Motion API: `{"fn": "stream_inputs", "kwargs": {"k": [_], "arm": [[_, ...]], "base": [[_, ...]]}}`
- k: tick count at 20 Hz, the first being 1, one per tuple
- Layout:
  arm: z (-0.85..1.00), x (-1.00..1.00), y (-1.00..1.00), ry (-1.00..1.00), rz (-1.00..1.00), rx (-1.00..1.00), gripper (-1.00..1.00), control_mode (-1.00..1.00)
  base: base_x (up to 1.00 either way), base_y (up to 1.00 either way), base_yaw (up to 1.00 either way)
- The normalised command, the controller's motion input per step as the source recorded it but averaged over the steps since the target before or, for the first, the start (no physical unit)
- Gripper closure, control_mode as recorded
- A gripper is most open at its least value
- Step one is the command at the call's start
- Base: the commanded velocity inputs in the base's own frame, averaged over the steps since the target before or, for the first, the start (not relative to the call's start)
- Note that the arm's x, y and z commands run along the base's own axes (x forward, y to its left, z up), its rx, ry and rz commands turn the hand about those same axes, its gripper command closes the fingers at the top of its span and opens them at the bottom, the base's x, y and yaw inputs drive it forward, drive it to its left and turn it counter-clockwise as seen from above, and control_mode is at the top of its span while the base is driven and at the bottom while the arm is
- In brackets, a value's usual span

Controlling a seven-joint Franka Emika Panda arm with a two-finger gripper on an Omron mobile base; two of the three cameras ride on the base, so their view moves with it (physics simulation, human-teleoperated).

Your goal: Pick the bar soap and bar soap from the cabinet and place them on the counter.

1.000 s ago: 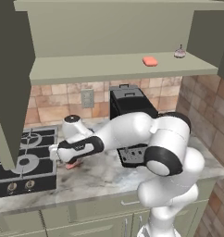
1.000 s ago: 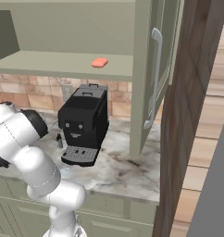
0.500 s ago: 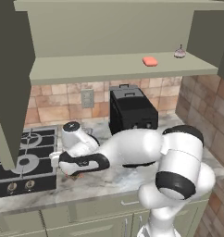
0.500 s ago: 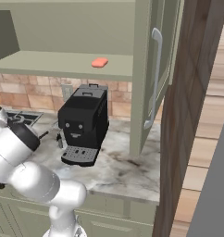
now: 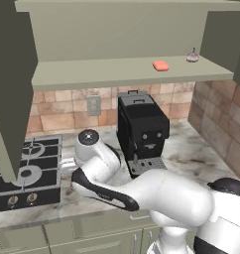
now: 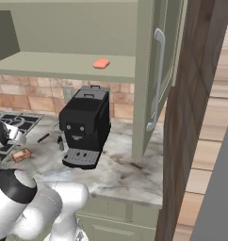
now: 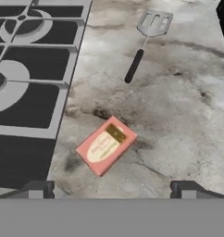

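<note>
The cabinet [image 5: 127, 74] stands open; on its shelf lies the red soap [image 5: 161, 66], towards the right end, with a small pale knobbed item [image 5: 192, 57] farther right, apart from it; in the right base view the same red soap [image 6: 101, 63] sits near the shelf's front edge, left of the open door [image 6: 158, 70] with its long silver handle [image 6: 157, 80].

The boxy soap [image 7: 106, 145] lies flat on the tabletop [image 7: 178, 115], pale label up, turned at an angle, just beside the hob [image 7: 26, 83] edge but not on it; in the right base view it shows as a small orange-brown block [image 6: 20, 155] on the tabletop left of the coffee machine [image 6: 85, 124], well apart from it.

The tool [image 7: 111, 187] has its fingers wide apart and grips nothing; the fingertips [image 7: 37, 189] rise at either side of the hand view's bottom, and the boxy soap lies between and a little beyond them, free of both, nearer the left tip.

A spatula [image 7: 144, 44] lies on the tabletop beyond the soap, slotted blade away, dark handle pointing back towards the soap, apart from it.

In the left base view the arm [image 5: 142, 191] reaches low over the tabletop's front, in front of the coffee machine [image 5: 142, 131], next to the hob [image 5: 23, 173].
</note>
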Motion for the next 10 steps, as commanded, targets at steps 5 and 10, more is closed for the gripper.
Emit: {"fn": "stream_inputs", "kwargs": {"k": [5,10], "arm": [[0.55,-0.30,-0.32,-0.18,0.04,0.02,-1.00,-1.00],[0.50,-0.17,-0.35,-0.04,0.04,0.07,-1.00,-1.00]], "base": [[0.00,0.00,0.00],[0.00,0.00,0.00]]}}
